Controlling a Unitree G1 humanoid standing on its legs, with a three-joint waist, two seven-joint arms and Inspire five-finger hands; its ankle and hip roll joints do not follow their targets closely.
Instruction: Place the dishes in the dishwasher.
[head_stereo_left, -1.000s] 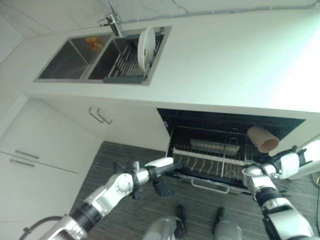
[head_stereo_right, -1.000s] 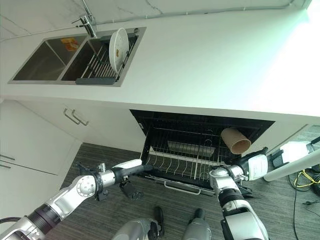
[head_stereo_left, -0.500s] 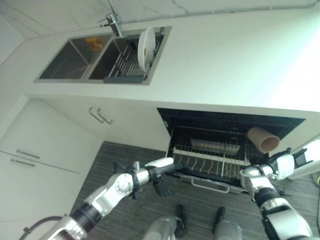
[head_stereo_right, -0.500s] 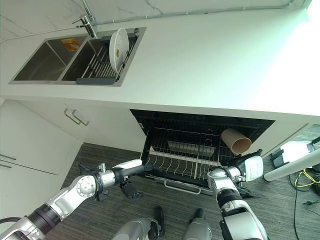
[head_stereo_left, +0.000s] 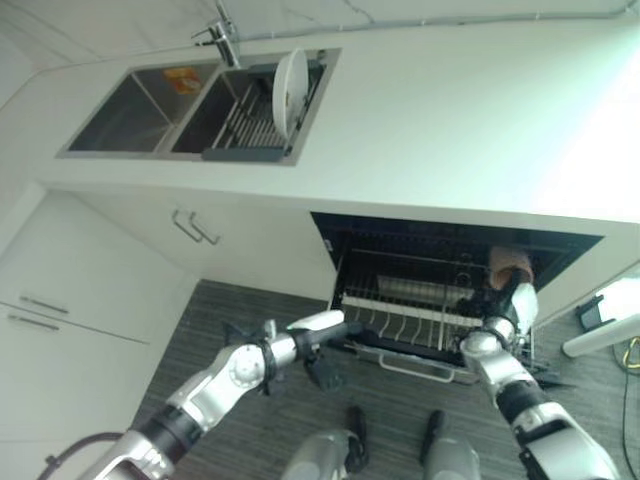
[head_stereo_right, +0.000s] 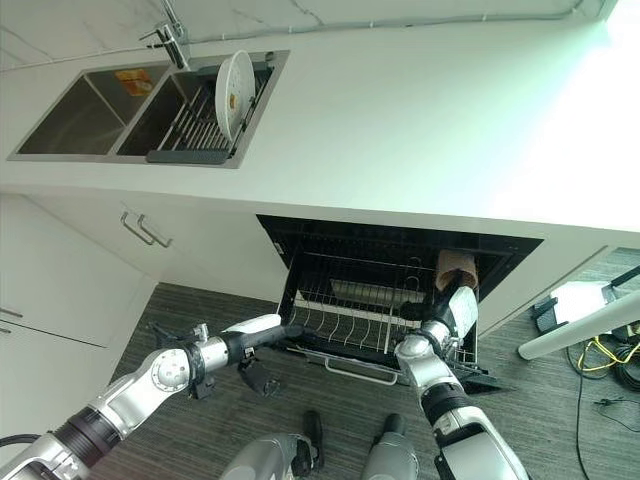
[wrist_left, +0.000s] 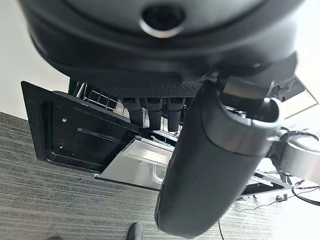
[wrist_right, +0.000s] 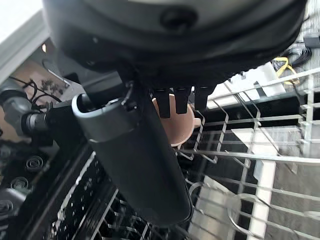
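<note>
Tan cup (head_stereo_right: 456, 268) lies tilted in the dishwasher rack (head_stereo_right: 350, 325), right robot hand (head_stereo_right: 462, 308) reaching for it.

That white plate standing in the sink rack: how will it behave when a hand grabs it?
The white plate stands on edge between the rack's wires, so a sideways nudge would probably tip it. It looks rigid and glazed, likely slippery and breakable. It should lift straight up cleanly.

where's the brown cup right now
The brown cup sits in the dishwasher rack, at its right end, just past the right hand.
</note>
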